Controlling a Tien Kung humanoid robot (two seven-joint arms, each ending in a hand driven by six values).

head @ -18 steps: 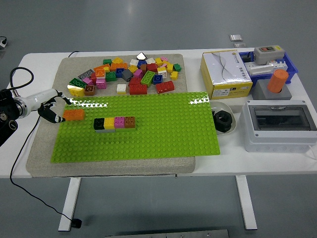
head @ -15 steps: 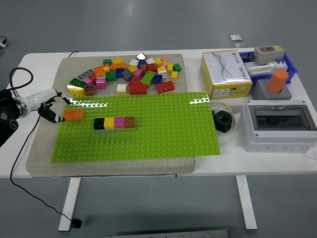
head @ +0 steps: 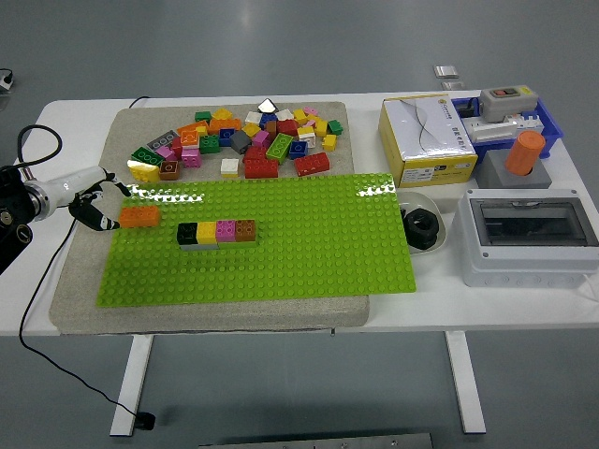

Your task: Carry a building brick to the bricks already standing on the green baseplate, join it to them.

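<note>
I see a bright green baseplate [head: 281, 243] carrying an orange brick [head: 140, 216] and a row of bricks [head: 217, 231] coloured black, yellow, pink, brown, on a grey mat [head: 84, 281] over the white table [head: 524, 304].

this looks like a robotics lab or test workshop. a plain white counter [head: 281, 323] on metal legs stands on a bare grey floor [head: 281, 42], with a black cable [head: 56, 369] trailing down from its left edge. at the counter's right end sit a grey electrical enclosure [head: 529, 234], a switch box [head: 508, 101] in a blue bin [head: 552, 122] and a cardboard carton [head: 426, 140]. a grey mat [head: 70, 290] carries a green baseplate [head: 281, 253] and loose toy bricks [head: 243, 140], laid out like a test setup.
</note>
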